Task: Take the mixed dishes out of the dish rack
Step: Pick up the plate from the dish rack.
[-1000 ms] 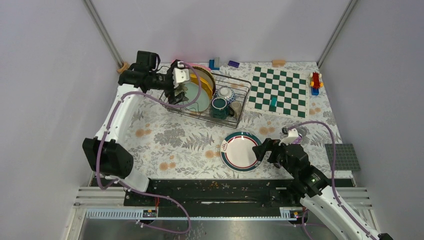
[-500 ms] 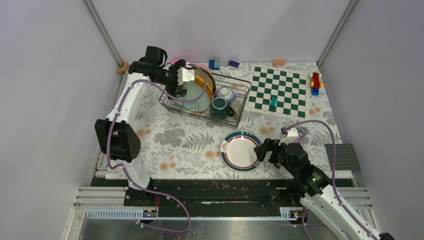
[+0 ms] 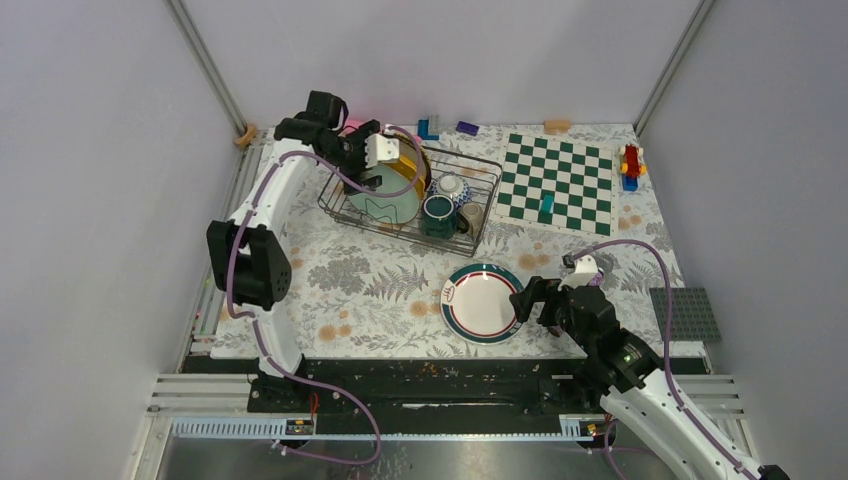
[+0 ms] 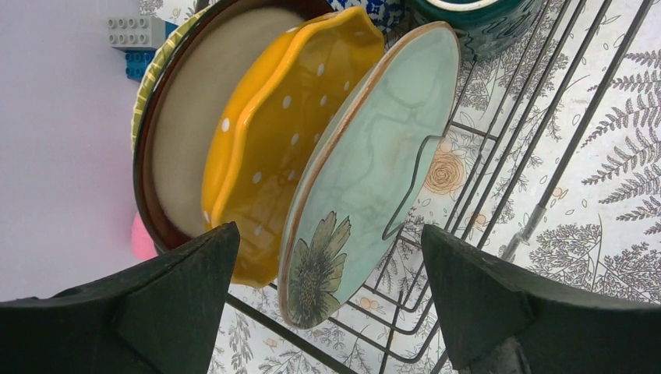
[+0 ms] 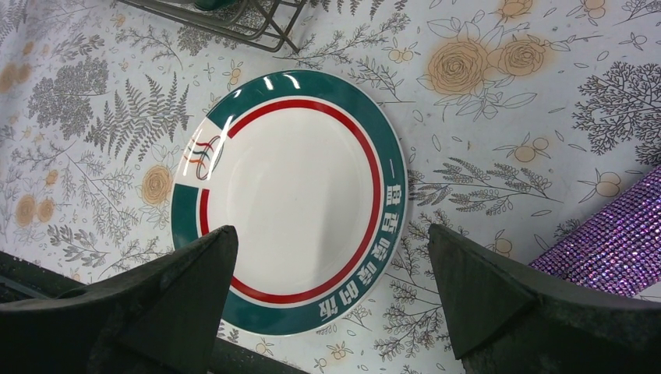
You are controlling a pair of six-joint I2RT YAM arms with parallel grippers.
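The dish rack (image 3: 478, 198) stands at the back left. It holds a pale green floral plate (image 3: 388, 203), a yellow plate (image 3: 412, 160), a dark green mug (image 3: 437, 213), a patterned bowl (image 3: 452, 186) and an olive cup (image 3: 470, 216). My left gripper (image 3: 372, 172) hangs open above the plates. The left wrist view shows the green plate (image 4: 374, 156) and the yellow dotted plate (image 4: 288, 132) upright between my open left gripper's jaws, the cream dark-rimmed plate (image 4: 195, 117) and the woven-look plate (image 4: 152, 86) beyond the left jaw. A white plate with a green and red rim (image 3: 482, 302) lies flat on the table. My right gripper (image 5: 331, 304) is open and empty over its right edge.
The chessboard (image 3: 558, 183) with a teal piece (image 3: 545, 208) lies right of the rack. A purple sparkly cylinder (image 5: 616, 241) lies right of the white plate. A grey baseplate (image 3: 685, 313) sits at the right edge, a toy (image 3: 630, 162) and blocks (image 3: 430, 127) at the back.
My left arm has swung right and toward the back, bringing its open gripper from the rack's left side to above the upright plates. The right arm has not moved.
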